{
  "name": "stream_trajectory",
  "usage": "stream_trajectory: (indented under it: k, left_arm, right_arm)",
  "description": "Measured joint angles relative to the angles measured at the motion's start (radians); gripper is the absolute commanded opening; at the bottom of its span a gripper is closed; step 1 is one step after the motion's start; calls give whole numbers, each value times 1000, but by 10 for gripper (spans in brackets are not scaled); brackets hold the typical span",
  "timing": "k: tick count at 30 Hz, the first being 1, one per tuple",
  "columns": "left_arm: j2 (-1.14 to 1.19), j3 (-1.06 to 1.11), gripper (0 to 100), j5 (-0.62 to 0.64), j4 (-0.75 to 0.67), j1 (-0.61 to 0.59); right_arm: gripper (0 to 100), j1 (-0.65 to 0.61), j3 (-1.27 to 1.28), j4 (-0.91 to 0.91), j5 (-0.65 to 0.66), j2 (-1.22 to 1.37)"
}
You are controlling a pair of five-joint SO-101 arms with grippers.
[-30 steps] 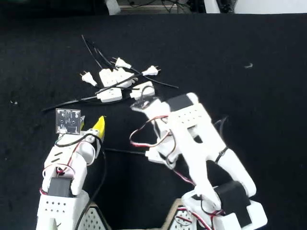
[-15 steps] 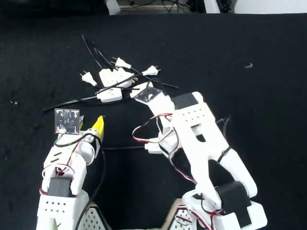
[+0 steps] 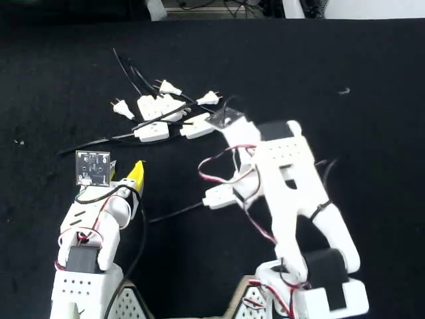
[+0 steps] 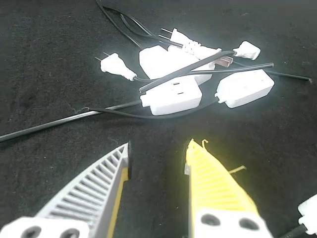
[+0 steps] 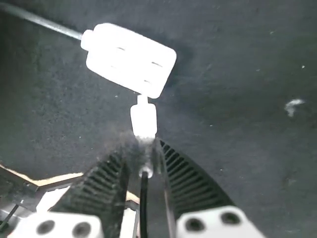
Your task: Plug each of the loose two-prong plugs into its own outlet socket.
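The right hand [image 5: 142, 151] is clenched on the two-prong plug [image 5: 143, 120], which sits just ahead of its fingertips and seems to be meeting the outlet socket [image 5: 130, 57]. It should push straight, plug square. The left hand [image 4: 157, 154] hangs released.

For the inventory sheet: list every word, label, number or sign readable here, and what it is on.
None can be read.
Outlet sockets and plug: plain white, no legible marking.
Square board on the left arm's wrist: marks too small to read.
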Motion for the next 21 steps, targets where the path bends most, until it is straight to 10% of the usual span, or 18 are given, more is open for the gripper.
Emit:
stream_trajectory:
  k: [21]
  left_arm:
    - [0,0,191,0,0,0]
  right_arm:
    - [11,-34,-281,121,6,137]
